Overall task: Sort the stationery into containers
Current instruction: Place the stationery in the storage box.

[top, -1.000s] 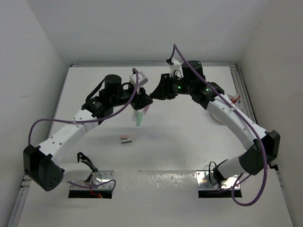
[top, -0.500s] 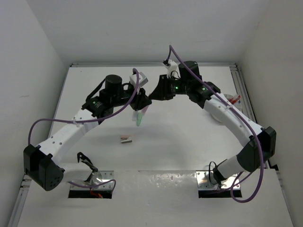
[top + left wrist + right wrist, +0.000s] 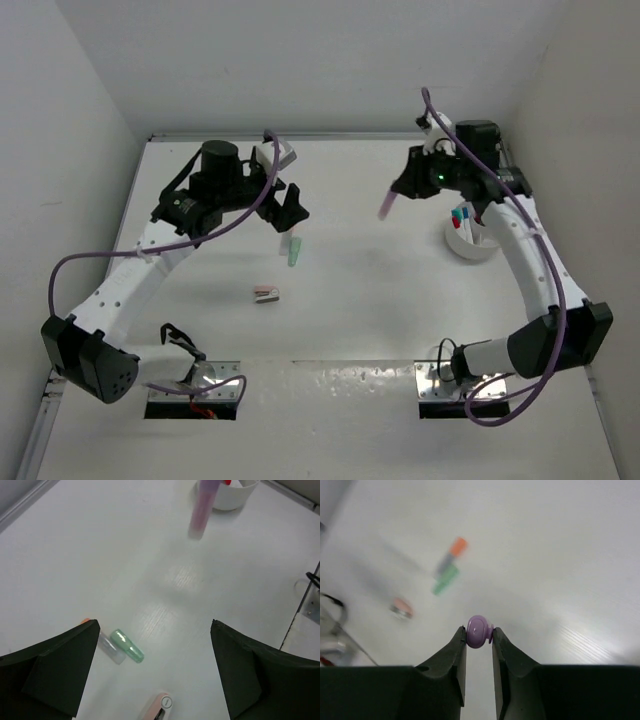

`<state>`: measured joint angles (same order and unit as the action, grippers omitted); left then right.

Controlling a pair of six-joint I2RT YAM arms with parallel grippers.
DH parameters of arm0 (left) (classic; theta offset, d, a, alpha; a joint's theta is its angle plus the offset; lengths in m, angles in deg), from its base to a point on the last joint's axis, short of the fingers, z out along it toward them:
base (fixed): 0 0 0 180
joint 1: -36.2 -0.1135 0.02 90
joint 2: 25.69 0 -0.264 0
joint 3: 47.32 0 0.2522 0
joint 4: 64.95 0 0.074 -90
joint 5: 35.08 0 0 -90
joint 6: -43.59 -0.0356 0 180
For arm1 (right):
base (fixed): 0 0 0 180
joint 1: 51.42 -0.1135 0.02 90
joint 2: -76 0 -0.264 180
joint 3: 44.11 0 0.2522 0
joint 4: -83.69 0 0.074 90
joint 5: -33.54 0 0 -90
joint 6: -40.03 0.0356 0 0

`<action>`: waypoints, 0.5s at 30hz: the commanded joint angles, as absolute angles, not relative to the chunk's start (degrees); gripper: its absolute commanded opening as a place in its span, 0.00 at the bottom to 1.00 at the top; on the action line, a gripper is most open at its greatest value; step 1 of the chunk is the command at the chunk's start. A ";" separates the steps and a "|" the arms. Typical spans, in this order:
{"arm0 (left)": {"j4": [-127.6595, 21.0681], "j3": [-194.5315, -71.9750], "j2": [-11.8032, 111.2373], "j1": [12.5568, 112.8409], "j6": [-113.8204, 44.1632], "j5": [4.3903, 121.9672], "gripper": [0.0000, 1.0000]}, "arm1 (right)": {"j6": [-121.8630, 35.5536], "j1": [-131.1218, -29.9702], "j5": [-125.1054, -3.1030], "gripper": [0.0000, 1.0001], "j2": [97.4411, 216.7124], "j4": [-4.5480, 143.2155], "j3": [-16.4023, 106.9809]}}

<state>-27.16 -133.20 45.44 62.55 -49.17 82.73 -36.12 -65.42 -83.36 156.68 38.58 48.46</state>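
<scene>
My right gripper (image 3: 398, 192) (image 3: 479, 630) is shut on a pink-purple highlighter (image 3: 386, 205) (image 3: 479, 631) (image 3: 202, 507), held in the air left of the white tub (image 3: 464, 250) (image 3: 235, 497). Pens with red and blue caps (image 3: 460, 214) stand in the tub. My left gripper (image 3: 288, 208) (image 3: 154, 625) hangs open and empty above a green highlighter (image 3: 294, 251) (image 3: 127, 646) (image 3: 445, 578) on the table. An orange-tipped highlighter (image 3: 458, 545) (image 3: 86, 622) lies side by side with the green one. A small pinkish block (image 3: 266, 293) (image 3: 158, 707) (image 3: 401, 607) rests nearer the front.
White walls close in the table on the left, back and right. A raised rail (image 3: 505, 190) runs along the right edge behind the tub. Both arm bases and their cables (image 3: 190, 375) sit at the near edge.
The left gripper opened and released the pink-purple highlighter, then drew back to the left. The right gripper, shut on it, carried it to the right towards the tub.
</scene>
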 commanded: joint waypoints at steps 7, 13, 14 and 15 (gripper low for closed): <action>-18.49 -136.67 47.44 58.79 -56.08 87.52 1.00 | -83.40 -48.12 -77.74 0.00 146.41 10.96 49.39; -20.52 -134.39 47.70 58.26 -56.16 87.88 1.00 | -98.99 -35.37 -77.11 0.00 146.74 9.46 47.44; -20.61 -134.04 47.61 58.17 -56.43 88.05 1.00 | -100.06 -33.77 -77.47 0.00 147.18 9.72 47.44; -20.87 -133.86 47.52 58.00 -56.43 88.23 1.00 | -100.76 -32.27 -77.99 0.00 147.62 10.33 47.26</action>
